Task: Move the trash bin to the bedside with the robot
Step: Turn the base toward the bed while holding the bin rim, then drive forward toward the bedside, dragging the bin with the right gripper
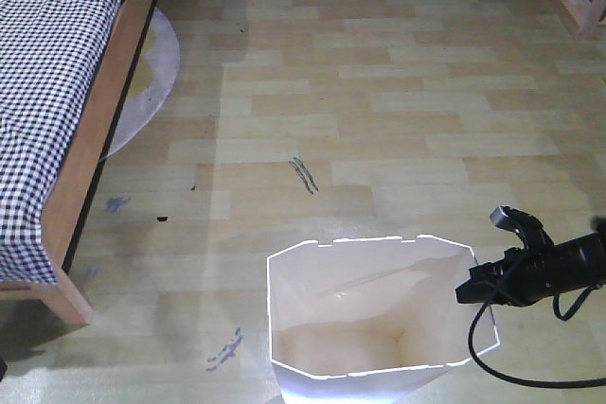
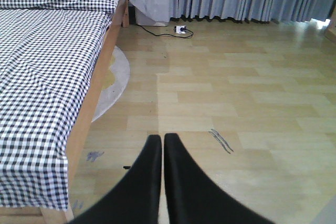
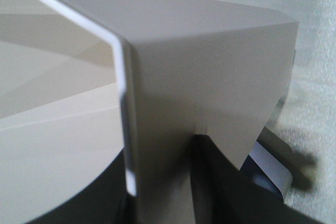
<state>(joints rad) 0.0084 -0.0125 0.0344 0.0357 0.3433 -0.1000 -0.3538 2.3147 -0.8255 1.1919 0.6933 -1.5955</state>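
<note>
Pose: right hand (image 1: 470, 289) side-on, clamping trash bin (image 1: 360, 328) rim | left hand (image 2: 161, 138) closed

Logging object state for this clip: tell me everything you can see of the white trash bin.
The trash bin is white, thin-walled, seemingly plastic, with faceted tapering sides and a notched rim. It stands upright and open on the wood-look floor, looks empty, apart from the bed at left. The right gripper has its jaws either side of the right wall at the rim.
</note>
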